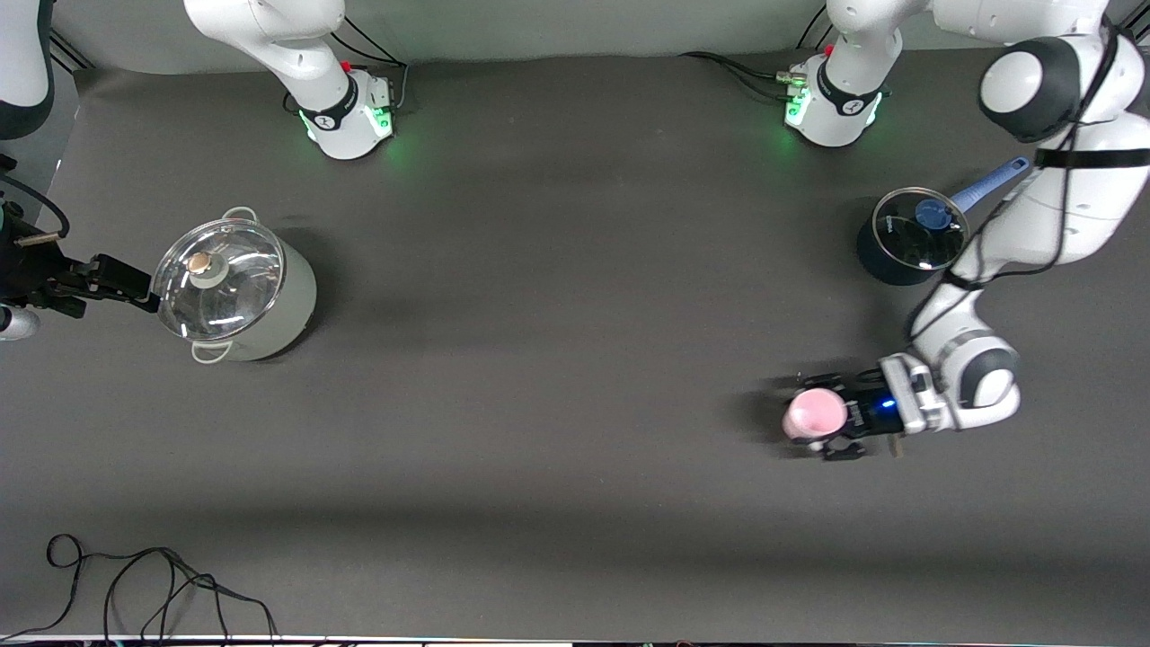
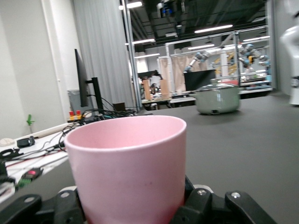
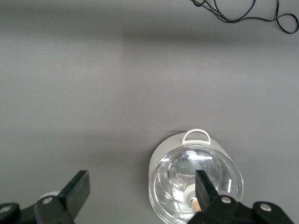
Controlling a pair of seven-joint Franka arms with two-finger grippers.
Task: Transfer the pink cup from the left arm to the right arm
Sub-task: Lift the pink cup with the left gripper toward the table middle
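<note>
The pink cup (image 1: 811,413) is upright between the fingers of my left gripper (image 1: 828,418), which is shut on it low over the table near the left arm's end. In the left wrist view the cup (image 2: 126,163) fills the foreground, with the black fingers (image 2: 201,205) pressed against its lower wall. My right gripper (image 1: 144,288) is open and empty at the right arm's end of the table, over the rim of a pale pot. In the right wrist view its fingers (image 3: 77,189) stand wide apart, one over the table and one over the pot's lid.
The pale pot with a glass lid (image 1: 235,289) stands near the right arm's end; it shows in the right wrist view (image 3: 196,184) and far off in the left wrist view (image 2: 217,99). A dark saucepan with a blue handle (image 1: 912,235) stands near the left arm. A black cable (image 1: 153,584) lies at the front edge.
</note>
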